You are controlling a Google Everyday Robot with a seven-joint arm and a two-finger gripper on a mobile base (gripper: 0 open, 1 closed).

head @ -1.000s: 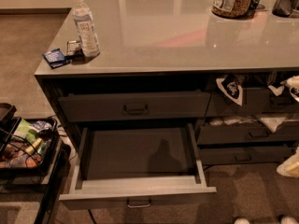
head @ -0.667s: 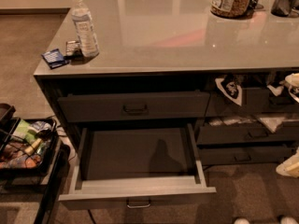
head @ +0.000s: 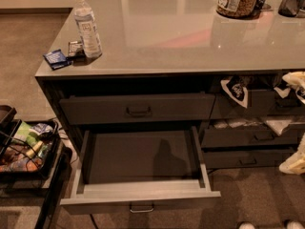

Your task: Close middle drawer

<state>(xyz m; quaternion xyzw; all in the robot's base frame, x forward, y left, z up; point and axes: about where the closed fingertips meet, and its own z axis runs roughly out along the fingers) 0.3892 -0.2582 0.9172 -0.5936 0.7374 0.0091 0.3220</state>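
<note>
Still-open middle drawer (head: 141, 170), hand partly seen

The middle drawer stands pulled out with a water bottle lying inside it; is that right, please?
Not quite: the camera view shows the middle drawer pulled out but empty; the water bottle stands on the countertop. The claw is partly in view at the right edge.

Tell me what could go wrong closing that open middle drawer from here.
The claw is partly in view at the right edge, off to the side of the middle drawer; an off-centre push could skew it.
The water bottle stands upright near the countertop corner; a hard slam might topple it.
The cluttered cart sits close beside the drawer's left corner; the base might bump it.
</note>
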